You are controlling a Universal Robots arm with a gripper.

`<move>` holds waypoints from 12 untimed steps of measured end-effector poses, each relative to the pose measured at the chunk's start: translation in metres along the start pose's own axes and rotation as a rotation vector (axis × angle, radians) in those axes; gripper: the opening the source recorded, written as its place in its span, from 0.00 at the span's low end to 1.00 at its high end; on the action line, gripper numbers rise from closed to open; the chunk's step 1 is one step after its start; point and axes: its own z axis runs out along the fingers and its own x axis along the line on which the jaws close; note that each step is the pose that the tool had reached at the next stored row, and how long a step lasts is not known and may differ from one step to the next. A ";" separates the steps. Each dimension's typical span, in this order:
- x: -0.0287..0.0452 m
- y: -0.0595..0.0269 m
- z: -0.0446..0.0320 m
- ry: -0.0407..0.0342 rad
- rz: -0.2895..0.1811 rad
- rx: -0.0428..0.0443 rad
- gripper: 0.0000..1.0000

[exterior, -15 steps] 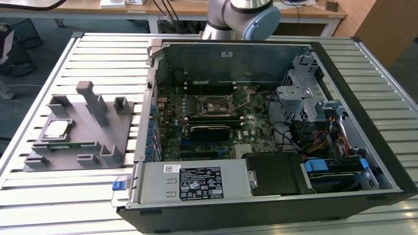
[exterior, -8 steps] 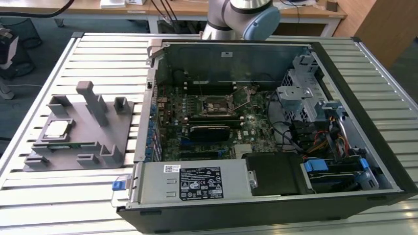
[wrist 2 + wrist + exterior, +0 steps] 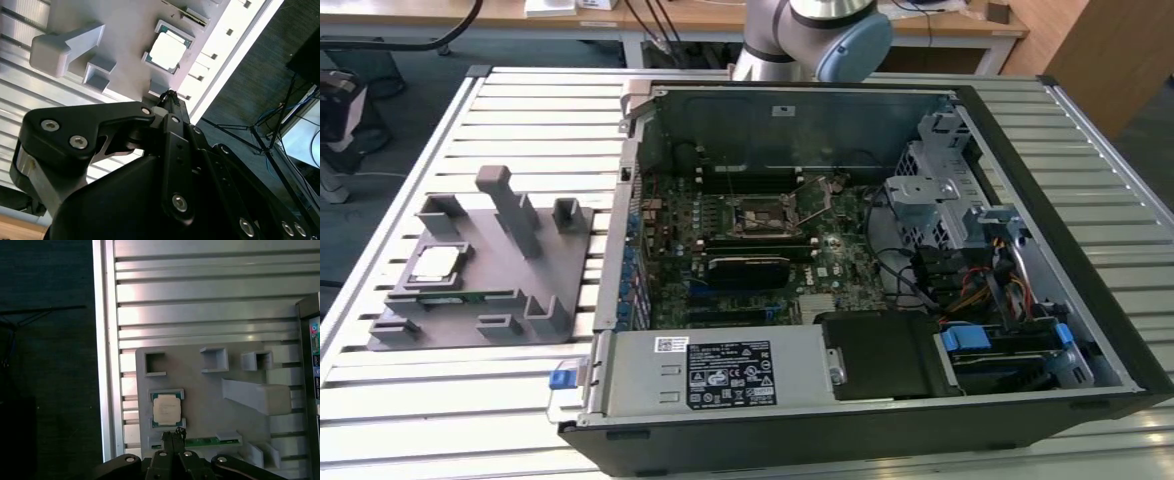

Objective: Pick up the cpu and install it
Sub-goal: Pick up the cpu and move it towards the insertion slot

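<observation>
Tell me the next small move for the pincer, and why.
Probably open the pincer: its tips look closed and hover just beside the cpu, which lies untouched in its pocket on the grey fixture. Closed like this, it could not straddle the chip.

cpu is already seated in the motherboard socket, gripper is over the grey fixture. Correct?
Not quite. The cpu is not in the socket, which sits empty. In the exterior view the cpu lies in its pocket on the grey fixture, outside the case. The gripper is over the grey fixture, as the first wrist view shows.
</observation>
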 end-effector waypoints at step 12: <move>0.0004 -0.0008 0.0160 0.0011 0.000 0.0145 0.53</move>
